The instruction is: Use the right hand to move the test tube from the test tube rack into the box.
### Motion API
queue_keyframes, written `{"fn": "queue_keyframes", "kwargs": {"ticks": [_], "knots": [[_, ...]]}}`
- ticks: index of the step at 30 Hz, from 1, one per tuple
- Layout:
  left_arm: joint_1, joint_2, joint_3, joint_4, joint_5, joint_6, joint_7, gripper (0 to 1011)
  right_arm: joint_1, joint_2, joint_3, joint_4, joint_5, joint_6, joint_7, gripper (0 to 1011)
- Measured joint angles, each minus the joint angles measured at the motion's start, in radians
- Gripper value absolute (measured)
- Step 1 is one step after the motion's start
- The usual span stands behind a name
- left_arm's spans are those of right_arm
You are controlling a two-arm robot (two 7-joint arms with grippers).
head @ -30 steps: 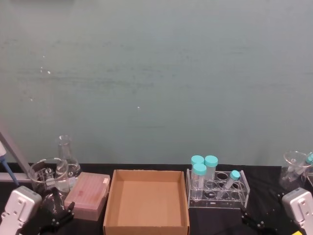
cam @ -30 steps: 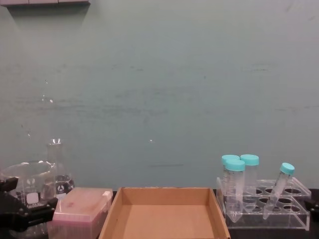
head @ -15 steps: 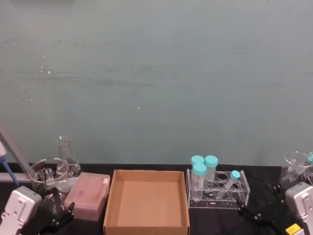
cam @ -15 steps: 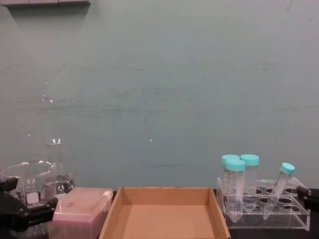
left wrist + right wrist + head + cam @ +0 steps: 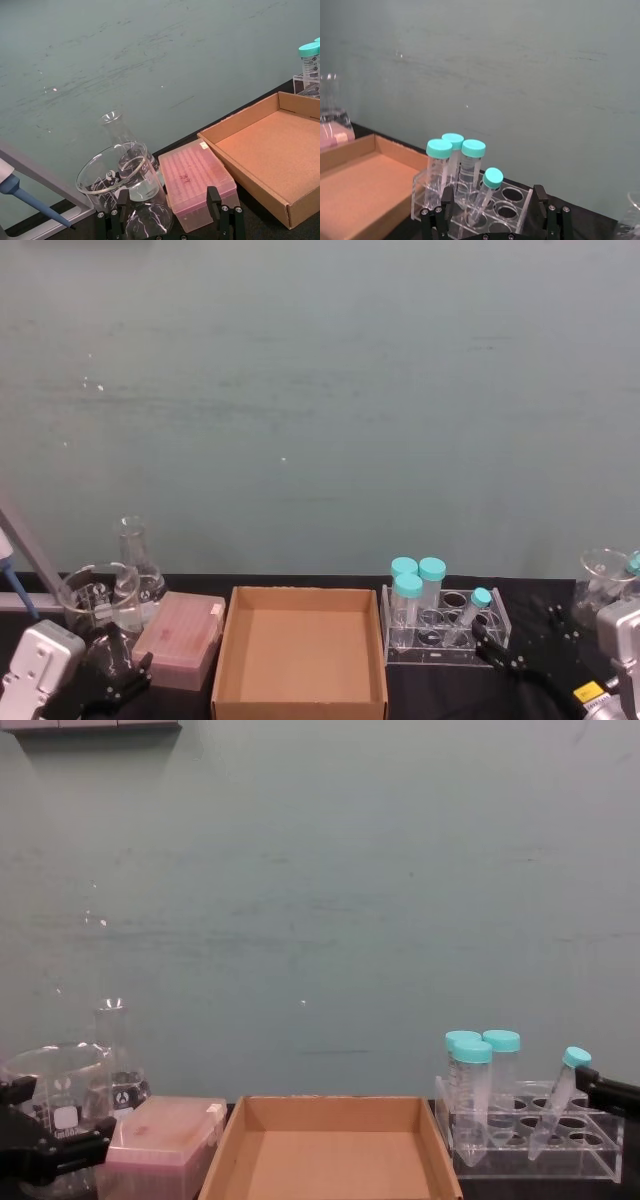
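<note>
The slim test tube (image 5: 470, 614) with a small teal cap leans in the right part of the clear test tube rack (image 5: 445, 648), also seen from the side as the test tube (image 5: 556, 1104) in the rack (image 5: 530, 1148). My right gripper (image 5: 520, 636) hovers open just in front and to the right of the rack, short of the tube. In the right wrist view its fingers (image 5: 443, 199) stand wide with the tube (image 5: 485, 192) framed between them, farther off. The brown cardboard box (image 5: 300, 652) lies left of the rack. My left gripper (image 5: 110, 676) rests open at the near left.
Three wider teal-capped tubes (image 5: 415, 585) stand in the rack's left end. A pink plastic box (image 5: 180, 638), a glass beaker (image 5: 95, 598) and a flask (image 5: 133, 558) sit left of the cardboard box. Another glass vessel (image 5: 603, 580) stands at the far right.
My right gripper has advanced from the table's near right corner toward the rack, and one finger now shows at the chest view's right edge. The tube and left arm stayed still.
</note>
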Motion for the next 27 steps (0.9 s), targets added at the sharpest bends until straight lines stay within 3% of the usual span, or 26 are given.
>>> {"fn": "queue_keyframes", "kwargs": {"ticks": [13, 27], "knots": [[0.000, 0.000, 0.000, 0.000, 0.000, 0.000, 0.000, 1000, 0.057, -0.073, 0.035, 0.097, 0.070, -0.013, 0.089, 1003], [0.000, 0.000, 0.000, 0.000, 0.000, 0.000, 0.000, 1000, 0.107, -0.124, 0.057, 0.158, 0.092, 0.074, 0.127, 1003]]}}
